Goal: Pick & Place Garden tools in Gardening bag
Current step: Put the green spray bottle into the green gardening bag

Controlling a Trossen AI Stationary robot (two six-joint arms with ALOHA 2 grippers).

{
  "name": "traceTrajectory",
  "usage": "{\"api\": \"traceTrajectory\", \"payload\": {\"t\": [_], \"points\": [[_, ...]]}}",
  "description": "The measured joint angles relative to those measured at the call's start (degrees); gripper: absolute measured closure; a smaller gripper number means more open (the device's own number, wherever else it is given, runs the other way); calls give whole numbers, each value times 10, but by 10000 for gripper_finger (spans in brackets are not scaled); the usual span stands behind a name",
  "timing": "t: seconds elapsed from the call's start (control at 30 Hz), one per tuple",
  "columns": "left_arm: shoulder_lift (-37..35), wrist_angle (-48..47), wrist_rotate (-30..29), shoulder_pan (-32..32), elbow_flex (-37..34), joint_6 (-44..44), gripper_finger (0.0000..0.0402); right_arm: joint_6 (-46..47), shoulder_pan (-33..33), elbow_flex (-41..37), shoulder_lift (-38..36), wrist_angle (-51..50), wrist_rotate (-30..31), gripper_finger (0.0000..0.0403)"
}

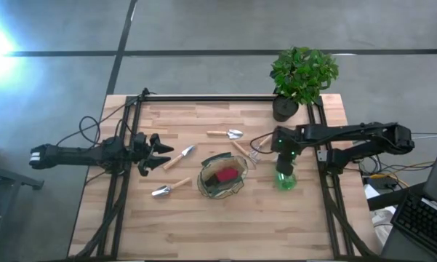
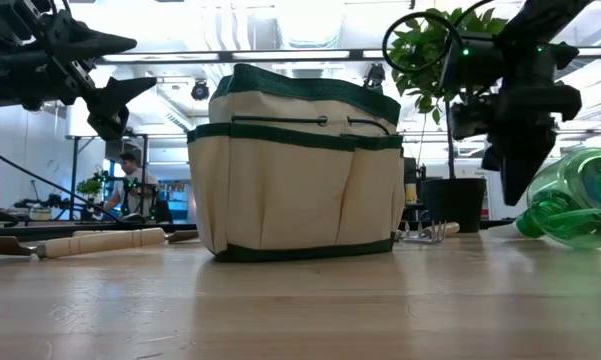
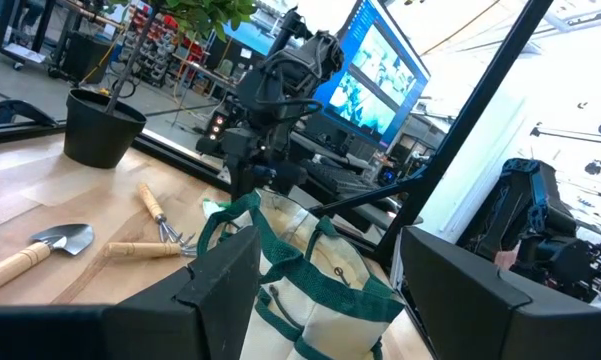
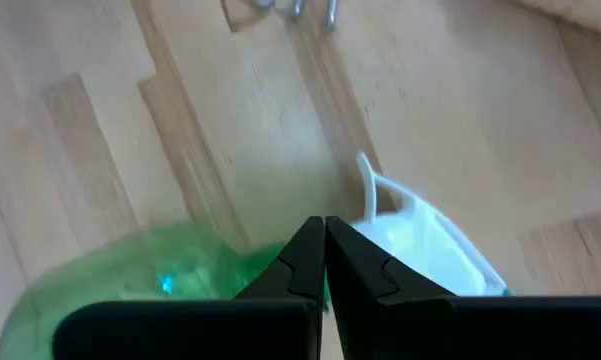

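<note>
The gardening bag [image 1: 222, 178] is cream with green trim and stands open at mid-table, with a red-and-black piece [image 1: 225, 175] inside. Three wooden-handled trowels [image 1: 225, 134] [image 1: 178, 159] [image 1: 167, 189] and two forks [image 1: 243, 151] lie flat on the table around it. My left gripper [image 1: 156, 153] hangs open and level at the table's left, pointing at the bag [image 3: 310, 280]. My right gripper [image 4: 325, 235] is shut and points down over a green spray bottle [image 1: 285, 178] lying right of the bag, at the join of its green body and white head [image 4: 420, 235]. No touch shows.
A potted green plant [image 1: 302, 73] in a black pot [image 3: 100, 125] stands at the far right corner. A black frame rail [image 1: 225, 98] runs along the far edge and down both sides. Bare wood lies toward the near edge [image 1: 218, 233].
</note>
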Motion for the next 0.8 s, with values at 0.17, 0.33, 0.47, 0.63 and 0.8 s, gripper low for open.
{"api": "traceTrajectory", "payload": {"t": [0.17, 0.33, 0.47, 0.63, 0.8], "points": [[0, 0, 0, 0, 0, 0, 156, -22, 0, 6, 28, 21, -1, 394], [0, 0, 0, 0, 0, 0, 156, -86, 0, 49, 62, 44, 4, 394], [0, 0, 0, 0, 0, 0, 156, -107, 0, 121, 89, -7, 4, 394], [0, 0, 0, 0, 0, 0, 156, -149, 1, 200, 118, -146, 26, 394], [0, 0, 0, 0, 0, 0, 156, -165, 1, 214, 127, -171, 32, 375]]}}
